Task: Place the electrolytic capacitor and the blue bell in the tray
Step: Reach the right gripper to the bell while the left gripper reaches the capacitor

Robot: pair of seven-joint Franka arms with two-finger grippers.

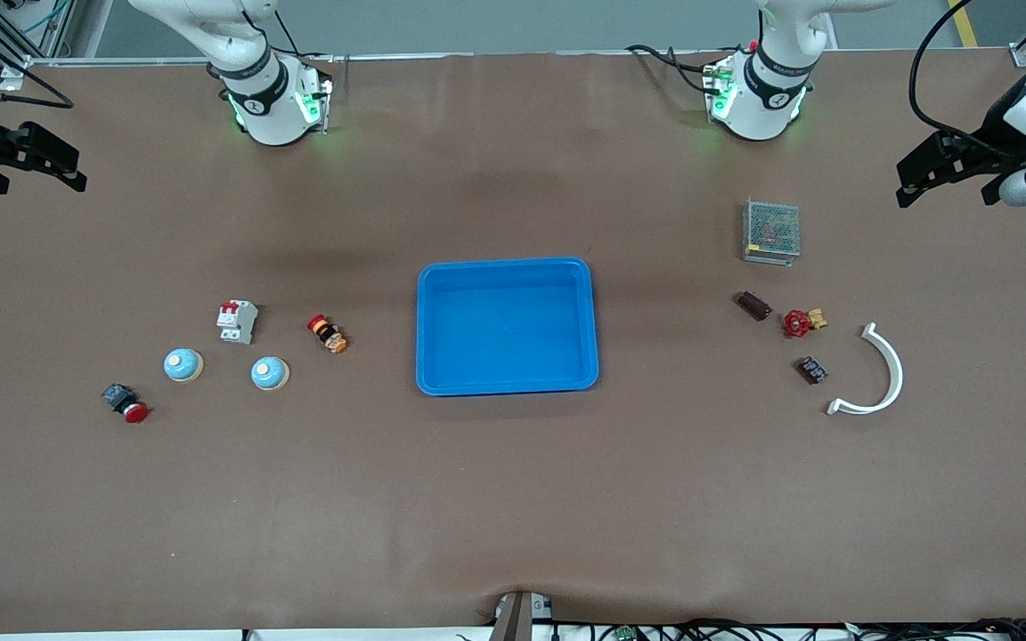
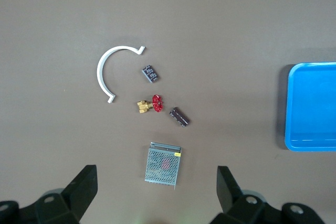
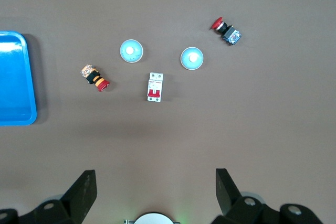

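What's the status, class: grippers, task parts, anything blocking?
Left gripper and right gripper open, waiting high. Tray holds nothing. Two blue bells and dark capacitor on table. Paths unobstructed.

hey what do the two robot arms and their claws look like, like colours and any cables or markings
Both arms are glossy white with black joint bands, green lights glowing at their bases and black cables trailing. The left claw and right claw are matte black, with two angular fingers each.

robotics lab | brown-covered table [image 1: 513, 499] | two arm bases | cables at table edge [image 1: 745, 630]
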